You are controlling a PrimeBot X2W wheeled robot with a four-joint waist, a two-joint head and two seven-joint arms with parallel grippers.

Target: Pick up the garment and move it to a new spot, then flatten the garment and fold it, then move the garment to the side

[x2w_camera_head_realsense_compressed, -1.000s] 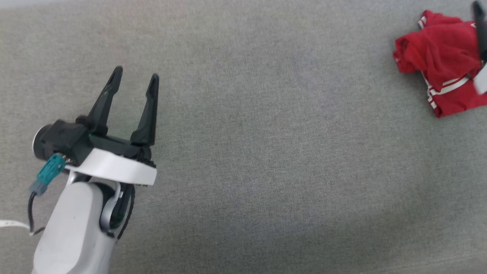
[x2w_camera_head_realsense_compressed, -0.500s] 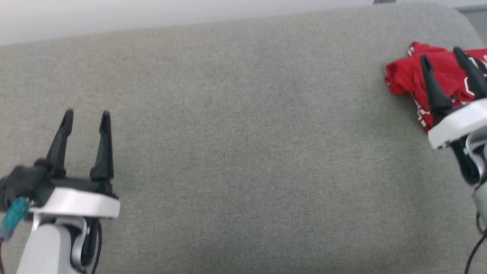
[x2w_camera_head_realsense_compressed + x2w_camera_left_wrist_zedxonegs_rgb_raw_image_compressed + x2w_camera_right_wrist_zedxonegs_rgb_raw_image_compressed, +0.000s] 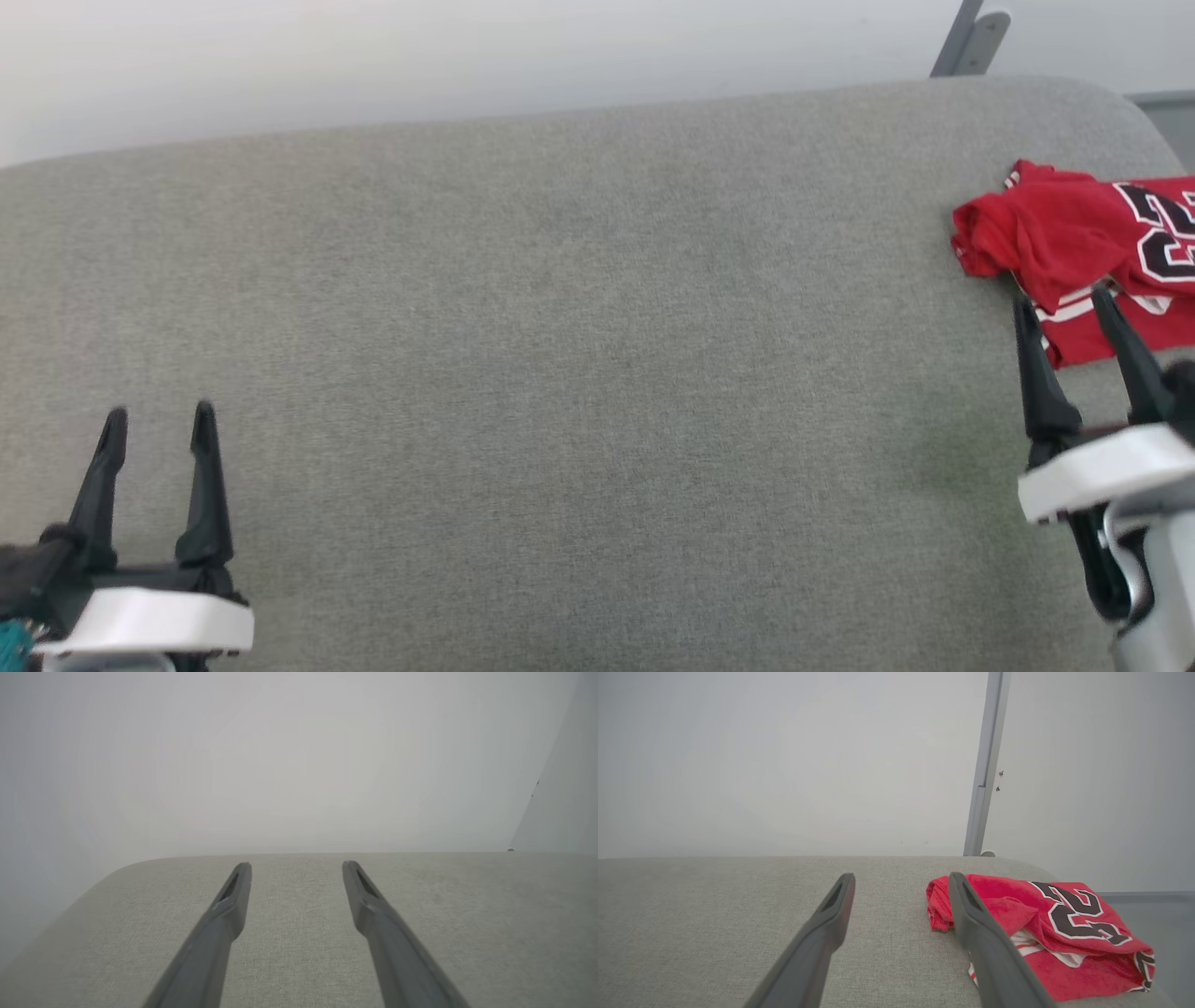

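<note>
Seemingly awaiting pickup or already set aside: garment bunched at pad's far right corner; left gripper and right gripper empty, fingers apart.

The garment lies on the padded surface, at its far right corner.

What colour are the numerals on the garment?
Black with a white outline, the numerals sit on the red garment. They show best in the right wrist view.
</note>
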